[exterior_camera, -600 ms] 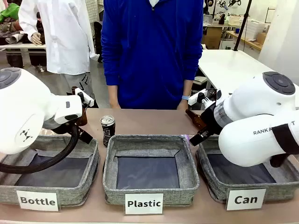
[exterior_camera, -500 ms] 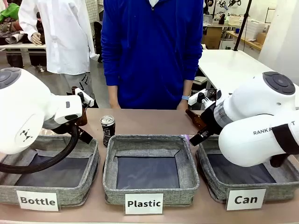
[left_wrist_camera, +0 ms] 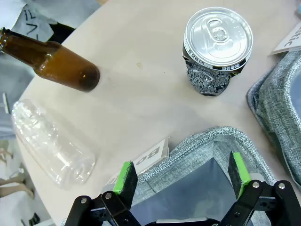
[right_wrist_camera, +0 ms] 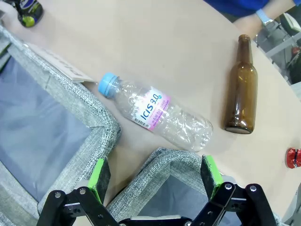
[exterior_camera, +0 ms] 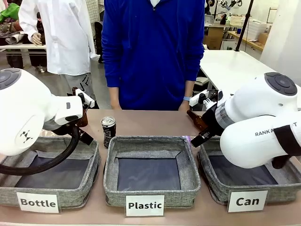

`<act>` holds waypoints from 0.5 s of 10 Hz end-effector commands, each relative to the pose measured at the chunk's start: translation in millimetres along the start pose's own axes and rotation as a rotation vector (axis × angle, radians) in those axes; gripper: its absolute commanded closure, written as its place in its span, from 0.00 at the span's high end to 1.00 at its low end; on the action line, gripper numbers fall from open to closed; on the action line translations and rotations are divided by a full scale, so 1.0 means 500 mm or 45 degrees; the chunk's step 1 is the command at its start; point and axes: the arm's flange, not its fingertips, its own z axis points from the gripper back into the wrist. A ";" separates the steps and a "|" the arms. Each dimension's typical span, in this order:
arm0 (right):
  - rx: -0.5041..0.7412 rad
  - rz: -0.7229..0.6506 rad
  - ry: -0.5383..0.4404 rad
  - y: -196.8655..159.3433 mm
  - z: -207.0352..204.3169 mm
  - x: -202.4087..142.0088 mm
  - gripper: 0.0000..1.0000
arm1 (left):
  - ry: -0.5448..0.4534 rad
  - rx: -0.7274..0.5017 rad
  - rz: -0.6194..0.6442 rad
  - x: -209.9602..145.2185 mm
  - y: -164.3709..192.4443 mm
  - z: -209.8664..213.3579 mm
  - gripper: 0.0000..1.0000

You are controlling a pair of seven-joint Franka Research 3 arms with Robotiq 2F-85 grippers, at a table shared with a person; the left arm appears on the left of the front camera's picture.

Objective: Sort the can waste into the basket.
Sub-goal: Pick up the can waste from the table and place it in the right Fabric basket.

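Front view gives you three grey baskets in a row at the near side of the table (exterior_camera: 155, 120): the Bottle basket (exterior_camera: 89, 181) on the left, the Plastic basket (exterior_camera: 190, 176) in the middle and the Can basket (exterior_camera: 211, 181) on the right, with its white card (exterior_camera: 248, 201) at the front. The black and silver can (exterior_camera: 108, 130) stands upright on the table just behind the gap between the Bottle and Plastic baskets, well apart from the Can basket. A person in a blue top (exterior_camera: 153, 52) stands at the far side.

In the left wrist view, your left gripper (left_wrist_camera: 181, 174) hangs above a corner of the Bottle basket, jaws spread wide with nothing between the green pads. The dented can sits beyond it, with a brown bottle (left_wrist_camera: 51, 61) and a clear plastic bottle (left_wrist_camera: 51, 143) off to the side.

In the right wrist view, your right gripper (right_wrist_camera: 154, 175) is likewise released and empty above a corner of the Can basket. A blue-capped plastic bottle (right_wrist_camera: 155, 115) lies just past that corner, a second brown bottle (right_wrist_camera: 242, 87) lies farther out, and the red can (right_wrist_camera: 294, 157) peeks in at the frame's edge, on the table.
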 end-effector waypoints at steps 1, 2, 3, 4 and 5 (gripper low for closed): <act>0.000 -0.002 0.000 0.000 0.000 0.000 1.00 | 0.000 0.000 0.000 0.000 0.000 0.000 1.00; 0.000 -0.002 0.000 0.000 0.000 0.000 1.00 | 0.000 0.000 0.000 0.000 0.000 0.000 1.00; 0.000 -0.002 0.000 0.000 0.000 0.000 1.00 | 0.000 0.000 0.000 0.000 0.000 0.000 1.00; 0.000 -0.002 0.000 0.000 0.000 0.000 1.00 | 0.000 0.000 0.000 0.000 0.000 0.000 1.00; 0.000 -0.002 0.000 0.000 0.000 0.000 1.00 | 0.000 0.000 0.000 0.000 0.000 0.000 1.00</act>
